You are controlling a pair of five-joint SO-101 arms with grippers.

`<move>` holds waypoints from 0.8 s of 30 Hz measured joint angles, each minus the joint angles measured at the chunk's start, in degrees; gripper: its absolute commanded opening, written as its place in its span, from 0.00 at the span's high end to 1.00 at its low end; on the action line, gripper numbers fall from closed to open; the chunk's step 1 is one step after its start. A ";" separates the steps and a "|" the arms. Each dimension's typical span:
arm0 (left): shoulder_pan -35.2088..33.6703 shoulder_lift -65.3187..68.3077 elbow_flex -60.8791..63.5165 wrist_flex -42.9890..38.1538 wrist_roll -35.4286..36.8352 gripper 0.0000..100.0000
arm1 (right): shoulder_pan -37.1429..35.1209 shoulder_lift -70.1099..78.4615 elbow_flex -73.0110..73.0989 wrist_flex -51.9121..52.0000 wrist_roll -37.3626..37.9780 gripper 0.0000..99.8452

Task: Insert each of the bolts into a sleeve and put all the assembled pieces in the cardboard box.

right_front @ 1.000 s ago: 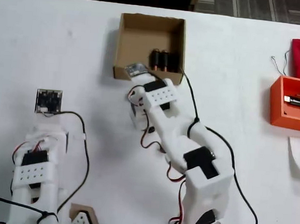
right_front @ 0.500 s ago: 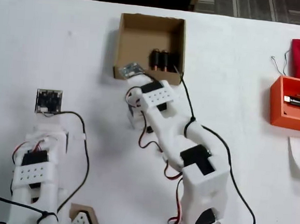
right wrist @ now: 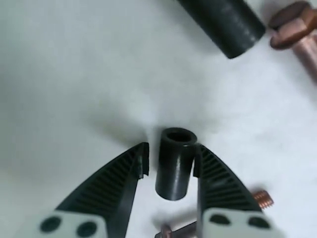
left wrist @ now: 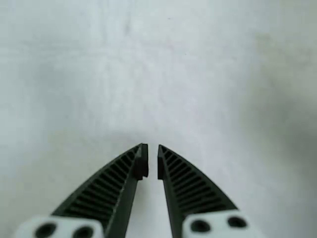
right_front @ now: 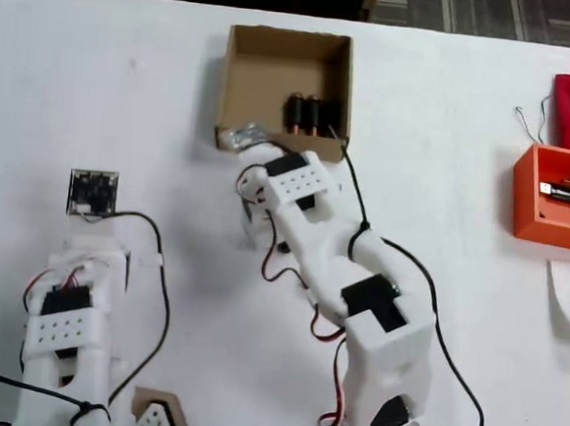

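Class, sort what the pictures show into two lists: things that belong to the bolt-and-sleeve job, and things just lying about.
Belong to the job: cardboard box; assembled pieces inside it; sleeve within the right claw; second sleeve; bolt beside it.
Just lying about: orange tray; red cloth.

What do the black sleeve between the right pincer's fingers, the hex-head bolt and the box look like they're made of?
Sleeve: black and smooth, with a slight shine. It is probably plastic or rubber, though coated metal is possible.
Hex-head bolt: copper-coloured with a soft sheen, so likely plated metal.
Box: dull brown with thin flat walls, which looks like cardboard.
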 measured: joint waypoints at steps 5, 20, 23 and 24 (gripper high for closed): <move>-0.09 0.00 0.00 0.00 0.00 0.93 | 0.00 0.00 0.00 0.70 2.99 0.86; -0.09 0.00 0.00 0.00 0.00 0.93 | 2.20 0.18 0.00 -0.26 3.96 0.98; -0.09 0.00 0.00 0.00 0.00 0.93 | 2.81 0.18 0.00 -0.26 3.96 0.98; -0.09 0.00 0.00 0.00 0.00 0.93 | 3.16 0.18 0.00 -0.26 3.96 0.98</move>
